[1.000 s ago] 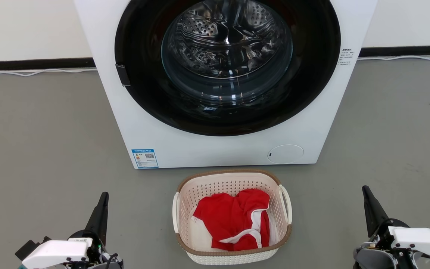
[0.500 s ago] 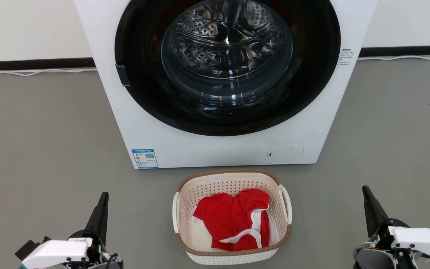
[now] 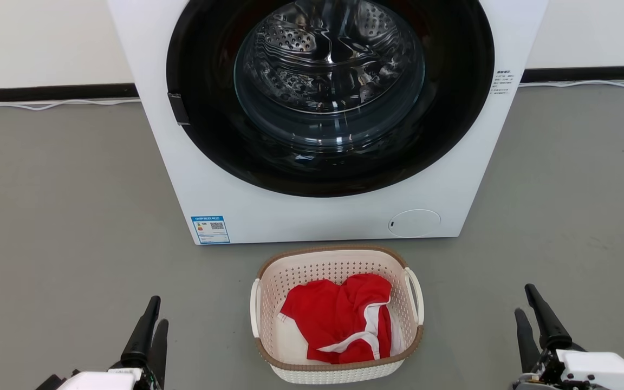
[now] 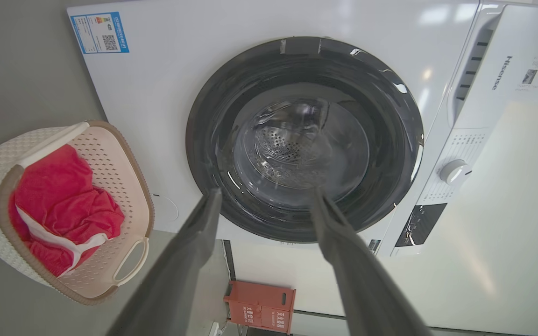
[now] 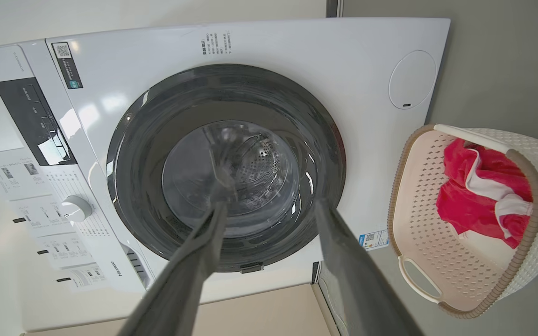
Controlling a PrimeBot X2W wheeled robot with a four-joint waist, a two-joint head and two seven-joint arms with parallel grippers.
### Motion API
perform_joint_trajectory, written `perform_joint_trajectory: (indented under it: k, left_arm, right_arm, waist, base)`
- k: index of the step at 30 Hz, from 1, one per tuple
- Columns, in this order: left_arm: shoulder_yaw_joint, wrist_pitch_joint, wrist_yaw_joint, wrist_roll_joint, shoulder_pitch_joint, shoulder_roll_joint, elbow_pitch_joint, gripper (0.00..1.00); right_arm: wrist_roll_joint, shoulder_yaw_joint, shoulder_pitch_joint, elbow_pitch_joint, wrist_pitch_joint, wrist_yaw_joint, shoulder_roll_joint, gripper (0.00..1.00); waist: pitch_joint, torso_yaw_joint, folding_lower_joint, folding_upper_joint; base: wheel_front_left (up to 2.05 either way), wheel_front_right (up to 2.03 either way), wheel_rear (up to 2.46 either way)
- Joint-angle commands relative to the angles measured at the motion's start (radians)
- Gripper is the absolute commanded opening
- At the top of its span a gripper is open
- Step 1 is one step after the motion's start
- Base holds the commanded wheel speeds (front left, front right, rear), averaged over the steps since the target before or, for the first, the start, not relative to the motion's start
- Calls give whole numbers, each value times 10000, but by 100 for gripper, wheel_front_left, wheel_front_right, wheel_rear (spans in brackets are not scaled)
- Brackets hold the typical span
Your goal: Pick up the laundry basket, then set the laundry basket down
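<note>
A laundry spot in a bare room here: front-loading washing machine (image 3: 290, 216) before a plain white wall (image 3: 36, 38), grey floor (image 3: 63, 206), laundry basket (image 3: 333, 250) holding red clothing (image 3: 333, 319).

Bright even light, soft shadows

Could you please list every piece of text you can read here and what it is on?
"Hisense": grey brand lettering on the big white front-loading washing machine.
Blue-and-white QR-code sticker on its front: too small to read.
Small black print elsewhere on its front: too small.
White marks on the orange-red crate: blurred.
</note>
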Motion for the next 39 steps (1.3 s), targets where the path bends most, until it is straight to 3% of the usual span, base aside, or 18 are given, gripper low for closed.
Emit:
perform_joint_trajectory:
  k: [1, 4, 7, 20, 39]
  left_arm:
    - [-30, -90, -2, -2, -318, 55, -269, 100]
    - [-92, -180, -4, 5, -299, 60, -302, 100]
    - [-153, -298, -6, 68, -268, 66, -342, 100]
    - [-300, -651, -14, 813, -270, 83, -309, 100]
    - [-351, -1208, -25, 3765, -304, 111, -266, 100]
  right_arm:
    - [-22, 27, -284, -269, -100, 10, -72, 100]
    - [-64, 81, -264, -324, -191, 12, -75, 100]
    - [-242, 122, -234, -389, -310, 14, -80, 100]
    - [-1730, 249, -240, -520, -663, 22, -95, 100]
    - [-5537, 517, -193, -952, -1220, 33, -211, 100]
  waist:
    - [-2, 0, 6, 0]
    - [-14, -1, 22, 0]
    - [16, -6, 3, 0]
    - [52, -6, 1, 0]
    - [51, 43, 0, 0]
  base:
    - [0, 0, 0]
    - [0, 0, 0]
    - [0, 0, 0]
    - [0, 0, 0]
    - [0, 0, 0]
